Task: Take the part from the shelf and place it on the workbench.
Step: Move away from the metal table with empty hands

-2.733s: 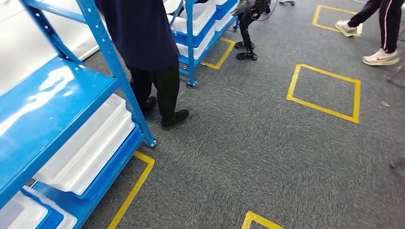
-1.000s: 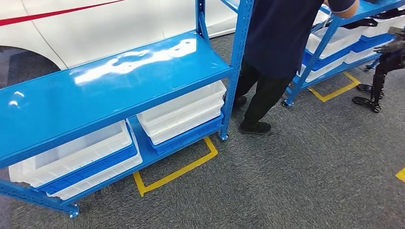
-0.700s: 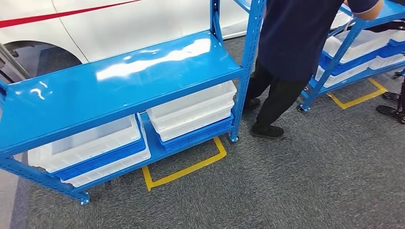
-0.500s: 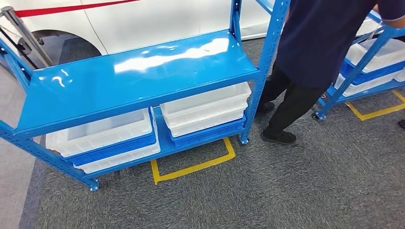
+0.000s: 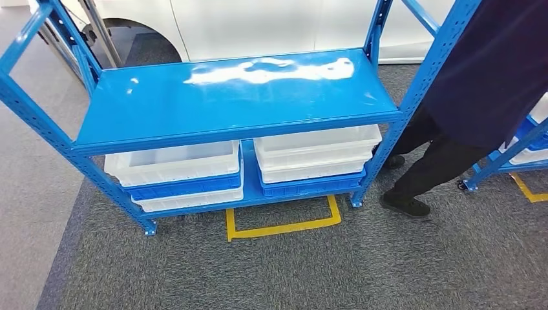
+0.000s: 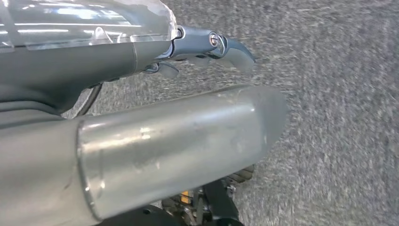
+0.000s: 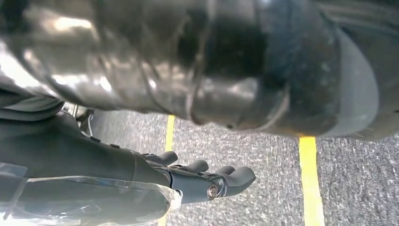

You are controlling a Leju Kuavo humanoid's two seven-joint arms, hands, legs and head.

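A blue metal shelf rack [image 5: 232, 97] stands straight ahead in the head view, its glossy middle board reflecting the lights. Two stacks of white and blue bins [image 5: 174, 163] [image 5: 316, 147] sit on the lower board. My left hand [image 6: 207, 44] hangs over grey carpet in the left wrist view, fingers stretched out, holding nothing. My right hand [image 7: 207, 181] also hangs over the carpet in the right wrist view, fingers loosely extended, with nothing in it.
A person in dark clothes [image 5: 478, 84] stands close to the rack's right post. A second blue rack [image 5: 510, 158] is behind them. A yellow tape square [image 5: 284, 226] marks the carpet before the rack. A white car body [image 5: 258, 26] lies beyond.
The whole picture has shifted as the camera turned left: the rack now sits centred and square-on, and the person has slid to the right edge.
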